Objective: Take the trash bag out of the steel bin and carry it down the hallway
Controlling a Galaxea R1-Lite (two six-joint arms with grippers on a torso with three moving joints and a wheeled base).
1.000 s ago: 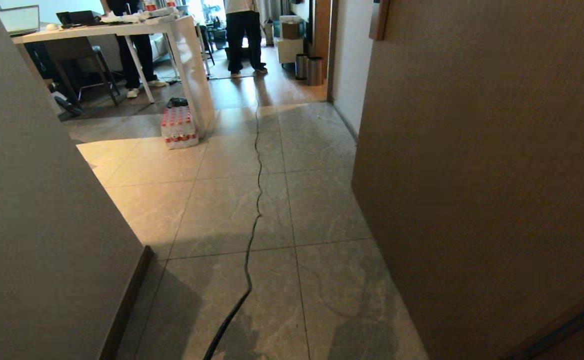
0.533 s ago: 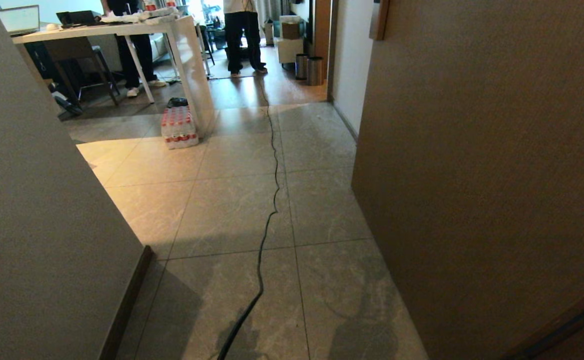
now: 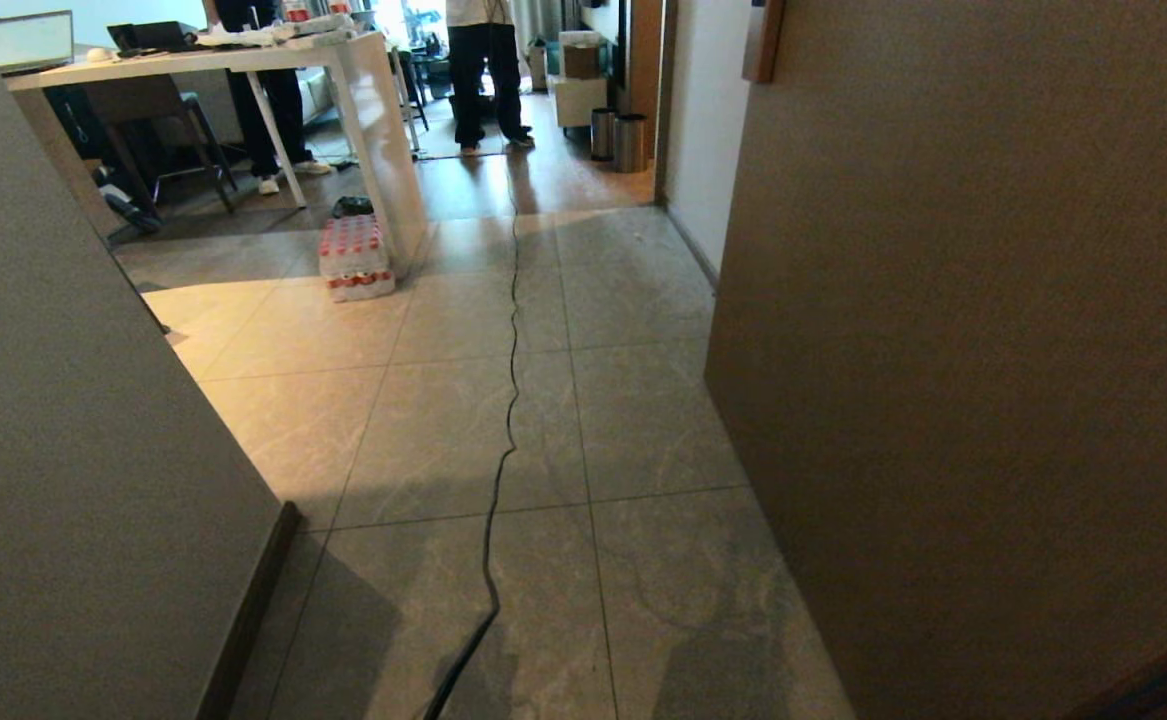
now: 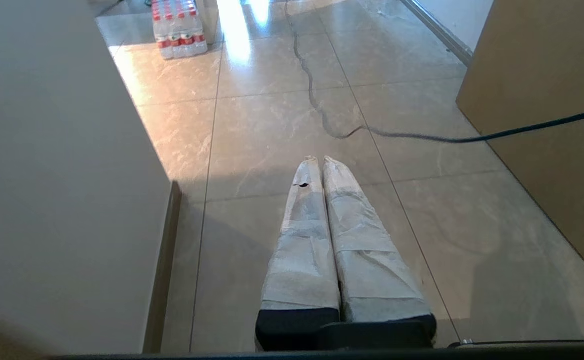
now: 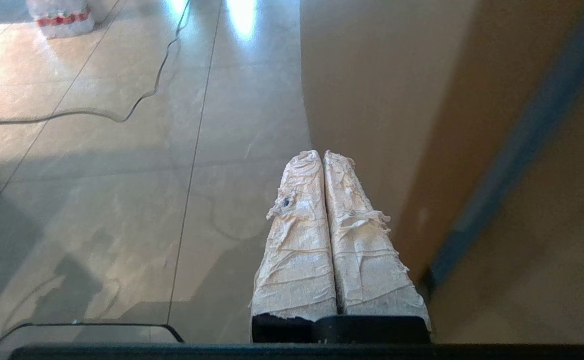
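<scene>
Two small cylindrical steel bins [image 3: 629, 141] stand side by side far up at about 12 o'clock in the head view, at the end of the hallway [image 3: 503, 420], on wooden floor beside a brown door frame; which of them is the task's bin, and whether a trash bag lines it, cannot be told from here. Both grippers are well apart from them and show only in the wrist views. The left gripper [image 4: 320, 161] has its two white-wrapped fingers pressed together on nothing, over bare grey-beige stone tile. The right gripper [image 5: 322, 155], wrapped in crinkled, frayed tape, is likewise closed and empty, close to an open brown door. A thin black cable [image 3: 508, 400] snakes along the glossy tiles toward 12 o'clock. At 11 o'clock a shrink-wrapped pack of red-capped bottles [image 3: 355, 257] sits against a white table's [image 3: 373, 120] leg. A person's dark-trousered legs [image 3: 485, 85] stand beyond.
</scene>
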